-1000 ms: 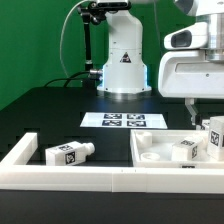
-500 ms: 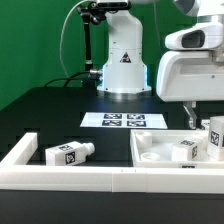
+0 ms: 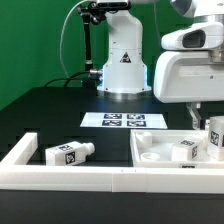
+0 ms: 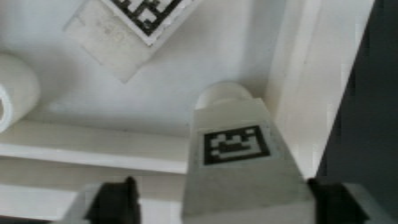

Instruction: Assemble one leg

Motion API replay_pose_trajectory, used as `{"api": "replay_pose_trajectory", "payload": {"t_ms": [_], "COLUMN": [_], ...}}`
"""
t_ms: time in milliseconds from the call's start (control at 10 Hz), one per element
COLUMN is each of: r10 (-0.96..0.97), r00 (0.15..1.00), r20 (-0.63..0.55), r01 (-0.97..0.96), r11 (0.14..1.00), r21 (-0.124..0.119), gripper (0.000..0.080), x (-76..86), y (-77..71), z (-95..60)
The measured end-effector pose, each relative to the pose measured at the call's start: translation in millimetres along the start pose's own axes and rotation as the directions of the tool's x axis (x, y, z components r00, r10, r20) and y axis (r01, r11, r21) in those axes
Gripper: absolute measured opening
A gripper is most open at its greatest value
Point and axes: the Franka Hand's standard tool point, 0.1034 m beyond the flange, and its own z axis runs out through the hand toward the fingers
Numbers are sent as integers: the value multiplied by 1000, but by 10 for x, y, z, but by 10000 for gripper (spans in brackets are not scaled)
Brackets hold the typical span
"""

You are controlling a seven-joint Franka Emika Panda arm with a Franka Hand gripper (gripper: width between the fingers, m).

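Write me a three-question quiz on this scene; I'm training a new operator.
1. True or false: the leg at the exterior view's left lies on the black table, outside the square panel.
2. How many legs show in the exterior view? A: two. B: three. C: five.
3. Fill in: in the wrist view, the open gripper straddles a ____ bearing a marker tag.
Key: 1 true; 2 B; 3 leg.
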Motion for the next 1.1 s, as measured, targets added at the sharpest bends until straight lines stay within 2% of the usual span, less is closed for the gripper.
{"api": "replay_pose_trajectory", "payload": {"t_ms": [100, 300, 400, 500, 600, 800, 1000, 1100], "r10": [17, 79, 199, 364, 523, 751, 912, 928], "r00": [1000, 997, 980, 931, 852, 660, 410, 372], "r20": [0, 0, 0, -15, -21, -13, 3, 4], "r01": [-17, -79, -199, -364, -522, -750, -912, -928], "r11": [1000, 997, 980, 931, 852, 660, 410, 372], "r21": [0, 3, 6, 19, 33, 43, 22, 8], "gripper": [285, 285, 285, 285, 285, 285, 287, 287], "x": [0, -1, -3, 3, 8, 8, 26, 41], "y": [0, -7, -29, -76, -85, -96, -132, -139], "z": [1, 2, 8, 16, 18, 27, 33, 29]}}
